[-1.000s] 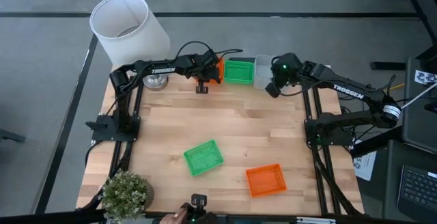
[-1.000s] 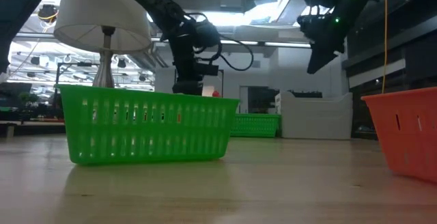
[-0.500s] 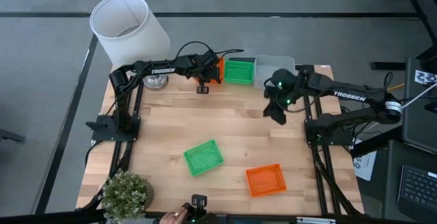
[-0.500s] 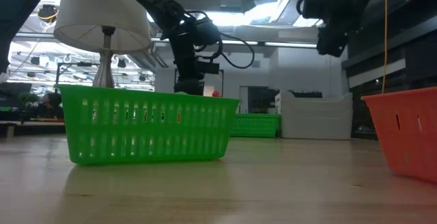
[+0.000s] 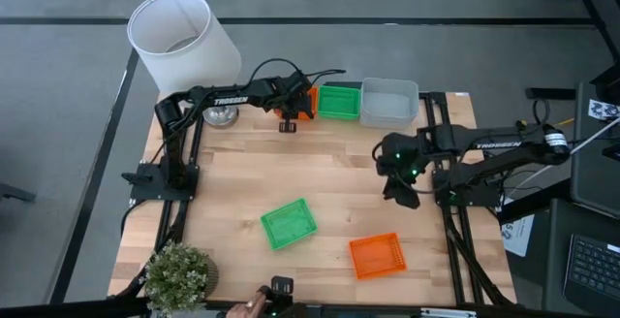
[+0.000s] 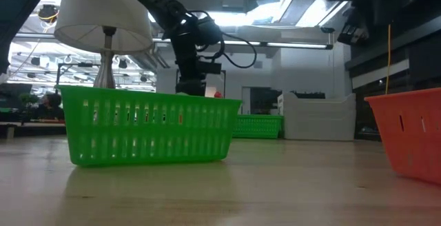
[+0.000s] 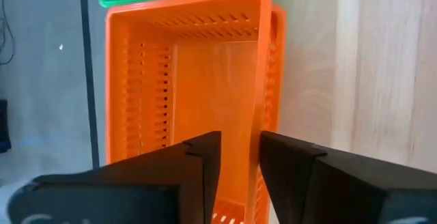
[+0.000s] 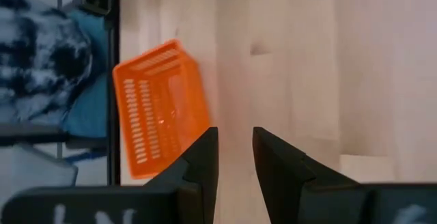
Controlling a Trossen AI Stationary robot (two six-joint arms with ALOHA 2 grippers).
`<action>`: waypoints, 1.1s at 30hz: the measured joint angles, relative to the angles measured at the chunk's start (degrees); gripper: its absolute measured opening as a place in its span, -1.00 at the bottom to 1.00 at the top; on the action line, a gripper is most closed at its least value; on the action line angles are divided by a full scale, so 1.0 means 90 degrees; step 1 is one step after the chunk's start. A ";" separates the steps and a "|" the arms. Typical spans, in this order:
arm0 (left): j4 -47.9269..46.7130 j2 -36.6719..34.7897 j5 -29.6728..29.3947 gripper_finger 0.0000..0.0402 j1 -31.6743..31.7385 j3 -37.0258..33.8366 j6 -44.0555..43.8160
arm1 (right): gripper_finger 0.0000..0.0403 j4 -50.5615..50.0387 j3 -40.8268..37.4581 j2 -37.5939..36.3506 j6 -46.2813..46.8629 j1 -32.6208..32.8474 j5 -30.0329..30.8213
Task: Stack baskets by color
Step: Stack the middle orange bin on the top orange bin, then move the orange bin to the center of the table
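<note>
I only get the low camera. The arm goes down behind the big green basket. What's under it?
Observer: Two orange baskets, one nested in the other, at the far edge of the table. The left gripper is just above them, fingers apart.
Operator: Where's the other arm's gripper?
Observer: The right gripper hangs over bare wood, empty, short of the loose orange basket.
Operator: Is the green basket near me straight?
Observer: No. Seen from above, the loose green basket lies slanted to the table's edges.

Beneath my matt black fingers [image 7: 198,176], glossy orange plastic mesh baskets [image 7: 198,101] sit nested on the smooth, pale wood-grain table [image 5: 320,173] beside a white fabric lampshade [image 5: 184,35].
</note>
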 joint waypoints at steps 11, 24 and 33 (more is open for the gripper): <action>-0.0586 -0.0007 -0.0466 -0.53 -0.0258 0.0757 -0.0180 | -0.54 0.0427 0.0000 0.0155 0.0676 0.1284 0.0005; -0.2867 -0.0012 0.2370 -0.50 -0.0979 0.1698 -0.2170 | -0.54 0.0909 0.0000 0.0791 0.1479 0.2429 0.1050; -0.4807 -0.0012 0.3053 -0.51 -0.2451 0.1715 -0.3813 | -0.54 0.1303 0.0000 0.2121 0.1141 0.2713 0.1606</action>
